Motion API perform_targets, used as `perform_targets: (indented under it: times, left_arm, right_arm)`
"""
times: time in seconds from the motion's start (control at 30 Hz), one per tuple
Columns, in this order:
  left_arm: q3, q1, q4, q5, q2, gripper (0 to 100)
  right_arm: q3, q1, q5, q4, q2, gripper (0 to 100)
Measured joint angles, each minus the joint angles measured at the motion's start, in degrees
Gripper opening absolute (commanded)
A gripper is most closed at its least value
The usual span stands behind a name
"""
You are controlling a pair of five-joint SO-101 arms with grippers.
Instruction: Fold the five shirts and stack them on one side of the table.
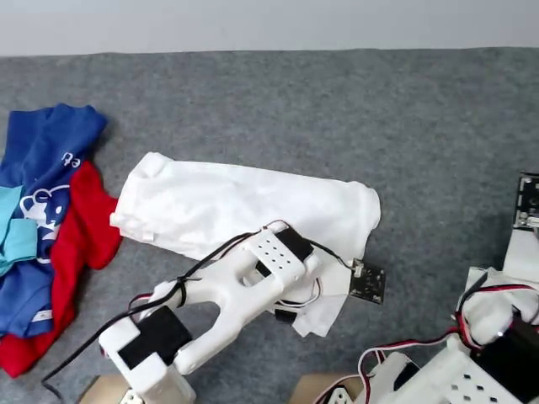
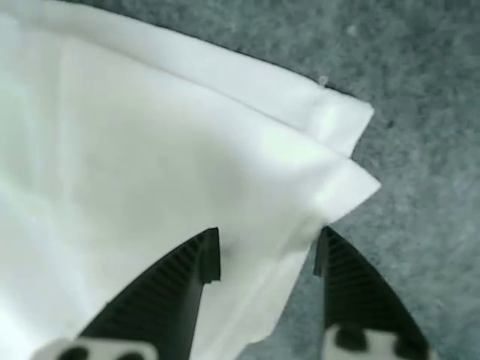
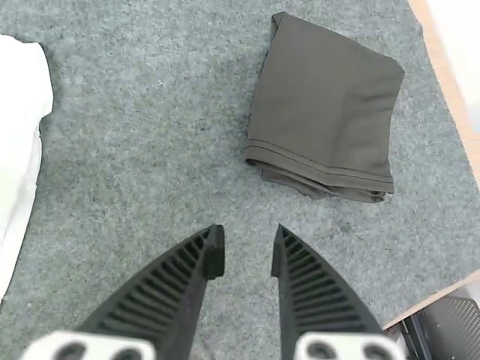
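Observation:
A white shirt (image 1: pixel 244 206) lies partly folded in the middle of the grey table. My left arm (image 1: pixel 253 282) leans over its near edge. In the left wrist view my left gripper (image 2: pixel 268 240) is open, one finger above the white shirt (image 2: pixel 150 150) and the other just off its edge, close to a folded corner. A blue shirt (image 1: pixel 42 156), a red shirt (image 1: pixel 80 227) and a teal one (image 1: pixel 15 231) lie heaped at the far left. My right gripper (image 3: pixel 247 236) is partly closed over bare felt, a little short of a folded dark brown shirt (image 3: pixel 326 127).
The table's wooden edge (image 3: pixel 450 97) runs just past the folded dark shirt. The right arm (image 1: pixel 497 353) sits at the near right corner. Grey felt (image 1: pixel 337 109) stretches bare across the back of the table. An end of the white shirt (image 3: pixel 19 135) lies off to one side of my right gripper.

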Motion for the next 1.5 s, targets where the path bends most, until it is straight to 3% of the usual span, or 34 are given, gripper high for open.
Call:
perform_targets:
  times: [0.3,0.47,0.7,1.1,1.5]
  left_arm:
    - [-0.53,0.0,0.18,0.0,0.35,13]
    - [-2.64,0.0,4.4,0.0,0.26,14]
    - [-2.02,0.44,10.02,0.0,-6.07,20]
    - [1.41,0.7,1.41,0.7,-0.44,20]
    - [-7.12,1.23,6.51,2.9,8.88,2]
  right_arm:
    - [0.0,0.0,0.0,0.0,0.0,11.2]
    - [0.0,0.0,0.0,0.0,0.0,11.2]
    - [0.0,0.0,0.0,0.0,0.0,11.2]
    - [0.0,0.0,0.0,0.0,0.0,11.2]
    - [0.0,0.0,0.0,0.0,0.0,11.2]
